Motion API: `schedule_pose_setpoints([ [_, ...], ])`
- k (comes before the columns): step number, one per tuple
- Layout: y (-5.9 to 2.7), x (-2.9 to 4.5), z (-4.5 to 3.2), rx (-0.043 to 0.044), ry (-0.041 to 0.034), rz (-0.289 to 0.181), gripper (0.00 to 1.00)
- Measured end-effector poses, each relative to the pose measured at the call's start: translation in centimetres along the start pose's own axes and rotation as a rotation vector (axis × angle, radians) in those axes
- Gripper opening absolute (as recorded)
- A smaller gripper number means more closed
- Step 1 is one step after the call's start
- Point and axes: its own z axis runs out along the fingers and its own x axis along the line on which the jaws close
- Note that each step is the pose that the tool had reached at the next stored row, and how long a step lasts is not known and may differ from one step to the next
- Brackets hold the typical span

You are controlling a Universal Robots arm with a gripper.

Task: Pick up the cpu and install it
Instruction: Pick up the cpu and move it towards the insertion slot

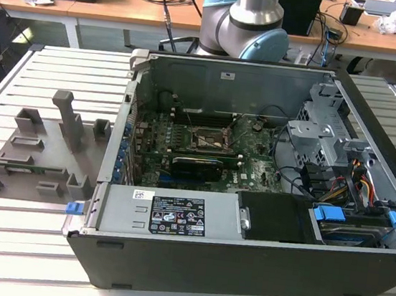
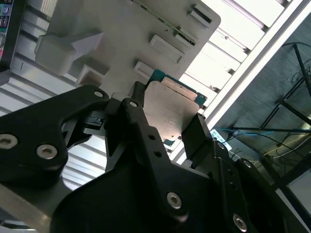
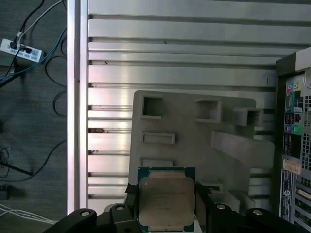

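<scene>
We see the gripper (image 2: 167, 116) pinching the cpu (image 3: 166, 201) above the grey holder tray (image 3: 194, 141), so pickup seems done, and installation in the socket (image 1: 206, 140) is not yet done.

cpu (image 3: 166, 201): one, square and silver-topped
pincer (image 3: 166, 205): one
pincer fingers (image 2: 197, 138): two, both dark
grey holder tray (image 1: 38, 154): one
open computer case (image 1: 241, 269): one
motherboard socket (image 1: 210, 141): one, inside the case
robot arm (image 1: 253, 25): one
slatted metal bench (image 1: 27, 243): one
power strip (image 3: 19, 48) on the floor: one
</scene>
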Motion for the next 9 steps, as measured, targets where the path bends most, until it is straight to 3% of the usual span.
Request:
schedule_pose_setpoints([
  [9, -0.06, -0.05, -1.76, 0.0, 0.0, 0.0, 0.55],
])
